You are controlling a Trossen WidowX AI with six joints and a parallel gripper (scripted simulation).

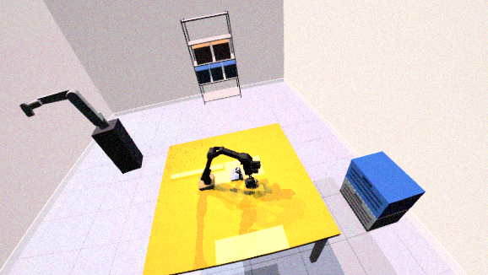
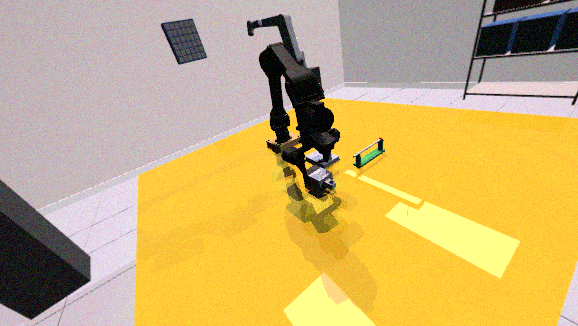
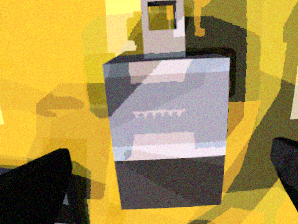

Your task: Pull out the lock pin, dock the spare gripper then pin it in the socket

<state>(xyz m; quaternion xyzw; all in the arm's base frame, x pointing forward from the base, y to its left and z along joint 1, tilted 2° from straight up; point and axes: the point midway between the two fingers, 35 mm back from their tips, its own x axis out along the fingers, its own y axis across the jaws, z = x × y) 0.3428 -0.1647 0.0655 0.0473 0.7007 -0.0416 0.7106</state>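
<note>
The spare gripper (image 1: 252, 183) (image 2: 320, 176) (image 3: 170, 105), a grey box with a dark end, lies on the yellow table. Its pale spigot (image 3: 164, 44) with a square hole points to the top of the wrist view. My gripper (image 2: 317, 173) (image 3: 172, 154) is wide open and empty, pointing down, with one finger on each side of the box. I cannot tell whether either finger touches it. The grey mount (image 1: 236, 175) (image 2: 314, 159) stands just behind; a finger and the arm partly hide it, and its socket and any pin there cannot be made out.
A green stand (image 2: 369, 158) with dark end posts lies right of the mount in the exterior view, with a pale rod (image 2: 368, 148) across it; whether this is the lock pin is unclear. Bright light patches and arm shadows cross the table (image 1: 181, 236) (image 2: 170, 200).
</note>
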